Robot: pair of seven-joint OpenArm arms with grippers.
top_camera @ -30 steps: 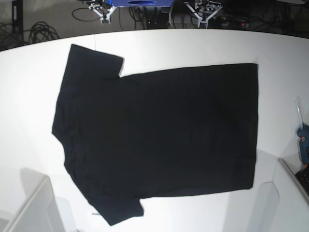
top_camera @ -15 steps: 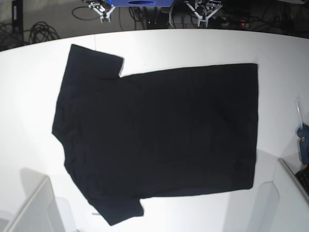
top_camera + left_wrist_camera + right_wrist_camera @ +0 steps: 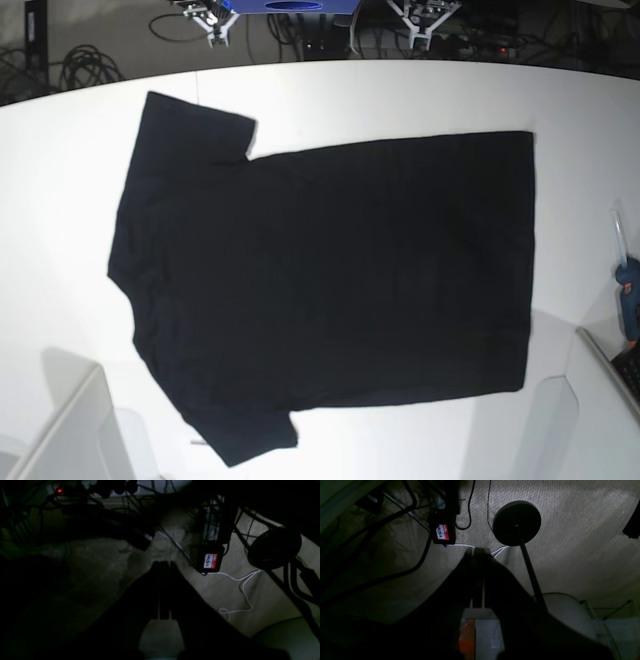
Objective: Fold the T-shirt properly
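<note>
1. The table (image 3: 330,90) is white, and the black T-shirt (image 3: 330,290) lies flat on it, plain side up. Its collar end is toward base-view left and its hem toward the right. One sleeve points to the far edge, the other to the near edge. No fold made yet, as we judge it.
2. Both arms are parked beyond the far edge, well apart from the cloth. Both wrist views look down at carpet and cables, not the shirt.
3. The right gripper (image 3: 477,551) has its fingers pressed together and holds nothing. The left gripper (image 3: 163,565) is the same, though that view is dark, so we read it as likely closed.
4. For this step we need to bring both arms over the table and open the jaws before descending.
5. We should pinch the far long edge at two points, near the sleeve and near the hem, then carry both in step so the fold line stays straight.
6. Keep clear of the blue tool (image 3: 628,290) at the right edge.
</note>
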